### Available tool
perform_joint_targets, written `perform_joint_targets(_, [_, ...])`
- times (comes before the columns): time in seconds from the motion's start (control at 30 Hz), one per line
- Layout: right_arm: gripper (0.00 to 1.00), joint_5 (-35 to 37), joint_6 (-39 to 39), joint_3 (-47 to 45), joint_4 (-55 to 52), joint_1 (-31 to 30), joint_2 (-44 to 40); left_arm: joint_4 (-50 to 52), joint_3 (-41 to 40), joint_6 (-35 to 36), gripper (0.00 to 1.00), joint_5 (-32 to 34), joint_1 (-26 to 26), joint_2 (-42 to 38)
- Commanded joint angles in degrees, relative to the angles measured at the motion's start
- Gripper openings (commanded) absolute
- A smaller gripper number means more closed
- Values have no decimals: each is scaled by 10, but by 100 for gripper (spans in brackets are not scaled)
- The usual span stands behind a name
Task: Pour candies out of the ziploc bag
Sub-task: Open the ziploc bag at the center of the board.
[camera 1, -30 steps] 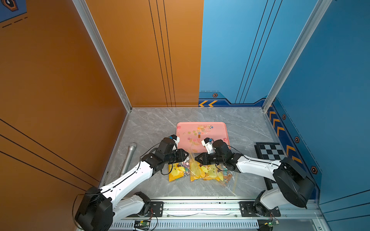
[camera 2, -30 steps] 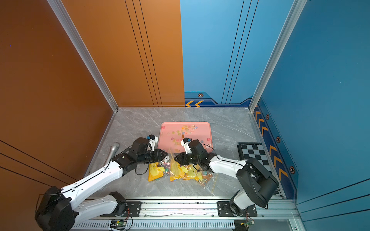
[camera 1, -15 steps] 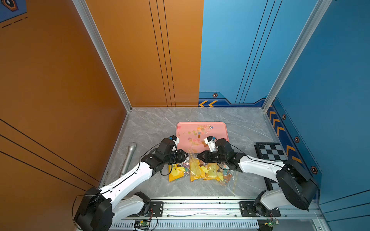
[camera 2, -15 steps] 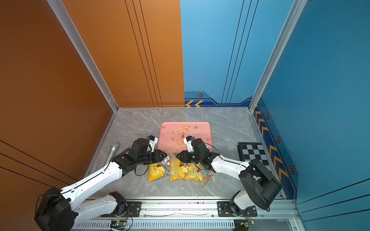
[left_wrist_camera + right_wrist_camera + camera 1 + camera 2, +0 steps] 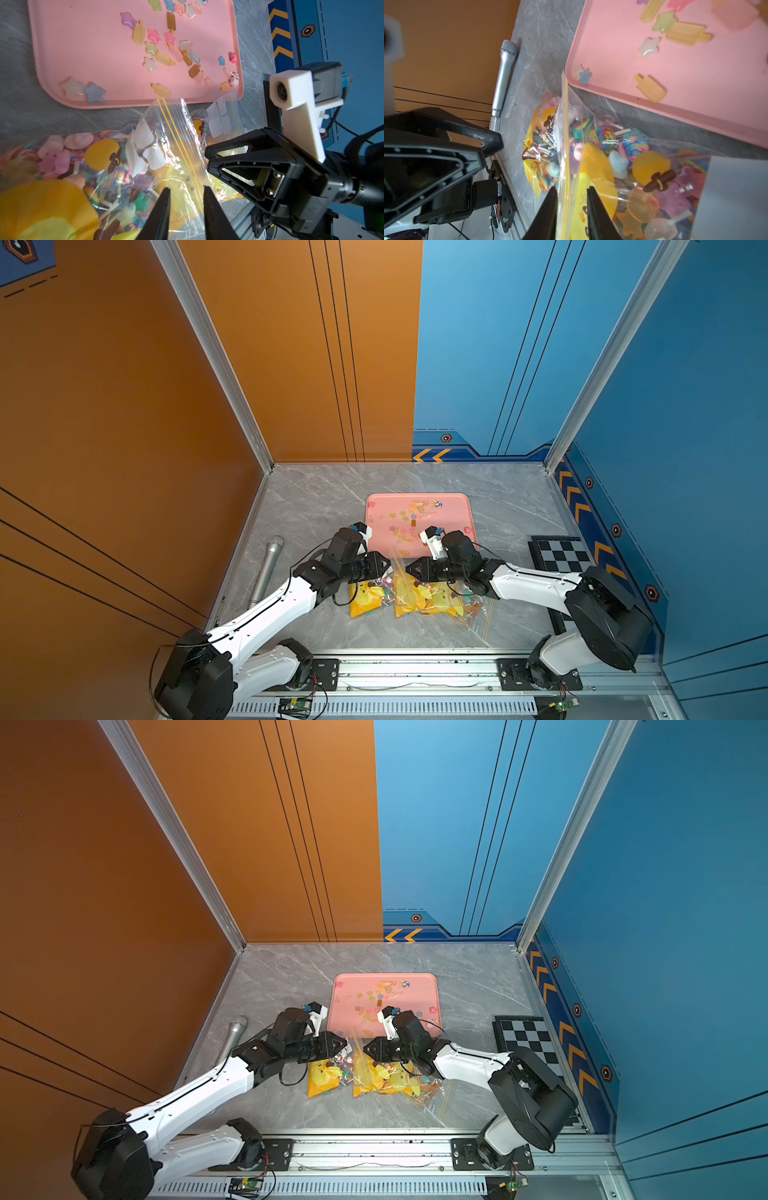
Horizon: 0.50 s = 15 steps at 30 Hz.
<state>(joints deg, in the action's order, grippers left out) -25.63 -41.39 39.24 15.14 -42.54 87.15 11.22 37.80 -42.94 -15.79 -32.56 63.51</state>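
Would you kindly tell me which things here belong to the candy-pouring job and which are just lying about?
Part of the job: ziploc bag, candies, pink tray, left gripper, right gripper.

Just lying about: microphone, checkerboard.

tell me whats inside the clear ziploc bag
Through the ziploc bag show candies: swirl lollipops, pastel stars, yellow pieces with brown bows. Whatever lies beneath that top layer or behind the white labels is covered.
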Motion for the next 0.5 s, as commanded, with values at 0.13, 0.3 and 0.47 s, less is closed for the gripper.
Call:
perform_joint_targets(0.13, [27, 9, -10, 7, 16, 1, 3, 7, -12, 7, 30, 5, 6, -8])
perform_joint_targets(0.3, [26, 21, -9, 0, 9, 11, -14, 7, -14, 7, 30, 4, 7, -10])
perform_joint_targets(0.47, [26, 19, -7, 1, 0, 14, -13, 7, -17, 7, 30, 4, 7, -13])
